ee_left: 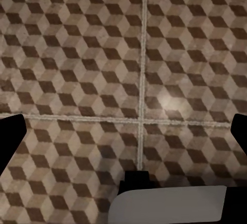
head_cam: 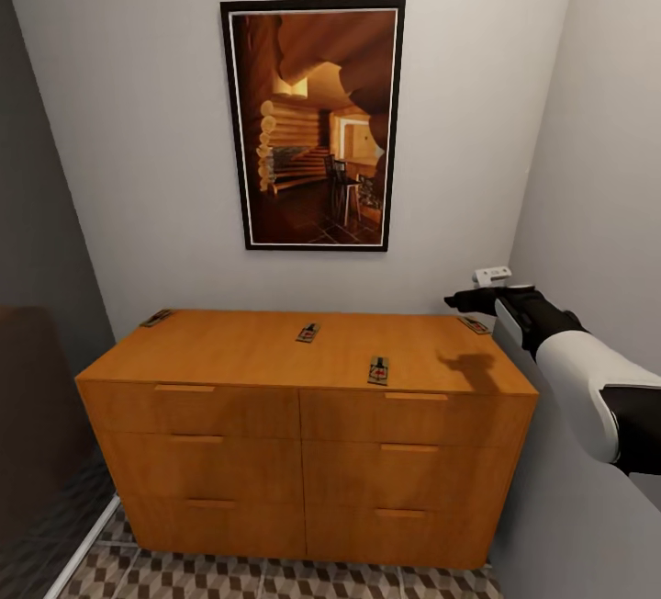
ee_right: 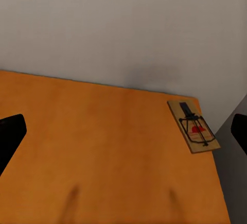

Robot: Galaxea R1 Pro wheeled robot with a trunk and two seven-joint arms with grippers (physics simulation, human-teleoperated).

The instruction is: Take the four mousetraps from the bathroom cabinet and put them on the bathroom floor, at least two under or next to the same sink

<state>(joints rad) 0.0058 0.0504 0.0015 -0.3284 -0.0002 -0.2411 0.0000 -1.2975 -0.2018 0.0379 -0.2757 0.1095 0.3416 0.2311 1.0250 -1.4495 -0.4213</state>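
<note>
No legible writing. Four mousetraps (head_cam: 378,370) lie on the cabinet (head_cam: 275,351). Right gripper (head_cam: 470,300) fingers spread wide, empty; left gripper (ee_left: 123,131) likewise.

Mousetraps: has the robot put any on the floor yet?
Not yet. All four mousetraps lie on the cabinet: one at the back left corner, one mid-back, one near the front edge, one at the back right corner. The right claw hangs open above that last one, holding nothing. The left claw is open over bare floor. Everything is left.
</note>
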